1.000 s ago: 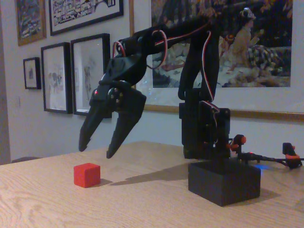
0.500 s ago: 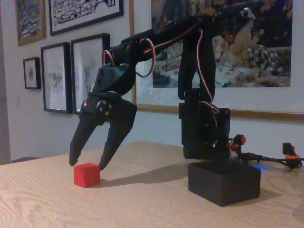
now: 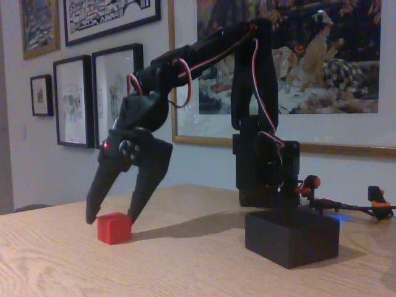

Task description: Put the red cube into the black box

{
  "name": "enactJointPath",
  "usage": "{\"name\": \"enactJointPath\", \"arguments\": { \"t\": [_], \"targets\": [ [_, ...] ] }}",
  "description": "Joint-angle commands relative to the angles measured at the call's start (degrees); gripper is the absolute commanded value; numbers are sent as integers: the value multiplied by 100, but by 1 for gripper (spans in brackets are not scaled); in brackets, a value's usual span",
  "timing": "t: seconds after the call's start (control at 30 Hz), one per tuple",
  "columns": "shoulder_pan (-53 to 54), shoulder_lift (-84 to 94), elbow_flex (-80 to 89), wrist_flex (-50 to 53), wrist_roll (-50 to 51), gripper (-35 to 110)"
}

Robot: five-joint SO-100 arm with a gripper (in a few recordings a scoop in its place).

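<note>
No readable brand or label anywhere, just framed pictures [image 3: 117,93] on the wall behind, print too small to make out. Small bright-red cube [image 3: 114,228] with plain matte faces, sitting on the wood-grain desk [image 3: 185,266] toward the left of the fixed view. Black gripper [image 3: 111,219] spread wide, pointing down, one fingertip on each side of the cube's top, tips about level with its upper edge; can't tell if touching. Low matte-black box [image 3: 292,238] resting on the desk well apart to the right, just in front of the arm base [image 3: 266,167]. Orange-red clips [image 3: 311,183] and cables behind the box.
</note>
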Motion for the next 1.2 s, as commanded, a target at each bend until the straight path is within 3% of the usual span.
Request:
{"name": "enactJointPath", "arguments": {
  "t": [0.0, 0.2, 0.5, 0.73, 0.93, 1.17],
  "targets": [
    [-88, 70, -70, -44, -53, 20],
    [-35, 132, 88, -185, -44, 7],
    [-18, 642, 220, -9, -70, 2],
    [123, 2619, 62, 1354, 220, 2],
    [896, 4562, 448, 2382, 642, 2],
    [1705, 5783, 1688, 2294, 791, -2]
  ]
}}
